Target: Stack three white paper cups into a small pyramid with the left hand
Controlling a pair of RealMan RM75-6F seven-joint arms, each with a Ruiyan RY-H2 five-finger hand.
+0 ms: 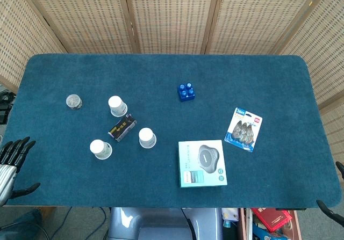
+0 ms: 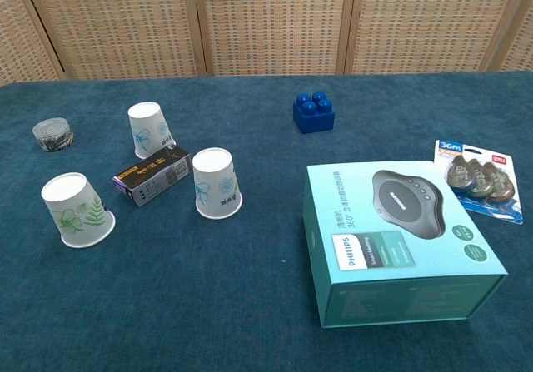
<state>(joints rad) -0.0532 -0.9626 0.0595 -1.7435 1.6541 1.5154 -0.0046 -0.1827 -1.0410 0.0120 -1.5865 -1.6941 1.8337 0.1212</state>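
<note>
Cups (image 2: 217, 184): left of frame, upside down, light and crushable — take the sidewall gently.
Left hand (image 1: 12, 159): released — fingers spread, empty.

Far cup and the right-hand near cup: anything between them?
Yes. A small dark box lies between the far cup and the near right cup, close beside both; contact can't be told. Both views show it, clearest in the chest view.
</note>
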